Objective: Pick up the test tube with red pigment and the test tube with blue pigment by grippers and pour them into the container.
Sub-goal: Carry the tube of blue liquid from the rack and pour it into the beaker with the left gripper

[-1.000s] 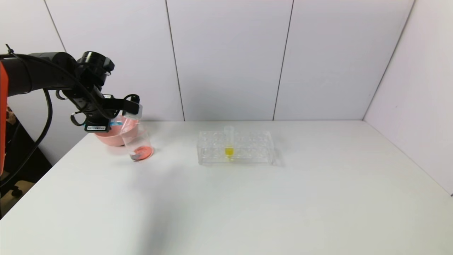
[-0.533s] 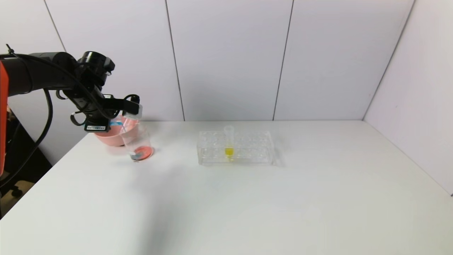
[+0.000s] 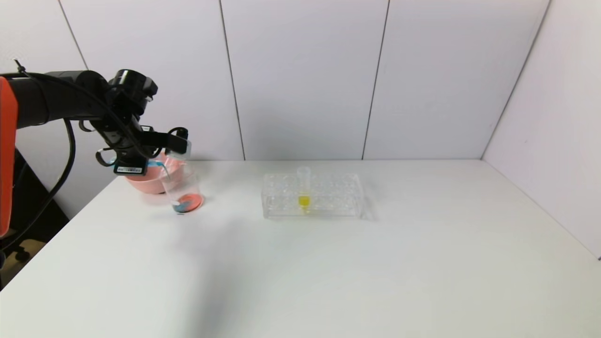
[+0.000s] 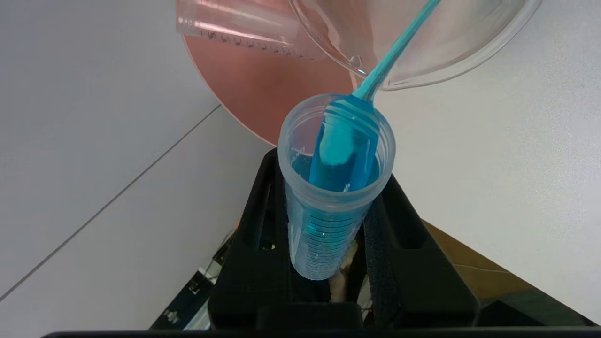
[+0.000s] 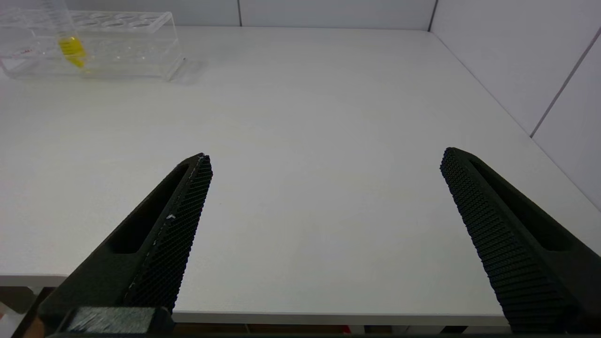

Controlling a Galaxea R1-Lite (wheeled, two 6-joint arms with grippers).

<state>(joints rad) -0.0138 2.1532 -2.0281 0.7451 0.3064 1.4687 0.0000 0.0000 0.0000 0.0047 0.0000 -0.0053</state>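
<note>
My left gripper [image 3: 170, 141] is shut on the test tube with blue pigment [image 4: 334, 197] and holds it tipped above the container [image 3: 182, 191] at the table's far left. A thin blue stream [image 4: 392, 51] runs from the tube's mouth over the container's rim [image 4: 450, 61]. The container's bottom holds red liquid with a blue patch [image 3: 188, 203]. A clear graduated tube [image 4: 239, 26] lies in the pink bowl; its tip is out of view, so I cannot tell its colour. My right gripper [image 5: 326, 159] is open and empty above the table's near edge, outside the head view.
The pink bowl [image 3: 143, 180] stands just behind the container, also in the left wrist view [image 4: 263, 89]. A clear tube rack [image 3: 328, 195] at mid-table holds a yellow-tipped tube [image 3: 304, 190]. The wall panels stand close behind the table.
My left arm has hardly moved, with the blue tube still tipped. The blue stream keeps running, and the blue patch in the container's red liquid has grown.
</note>
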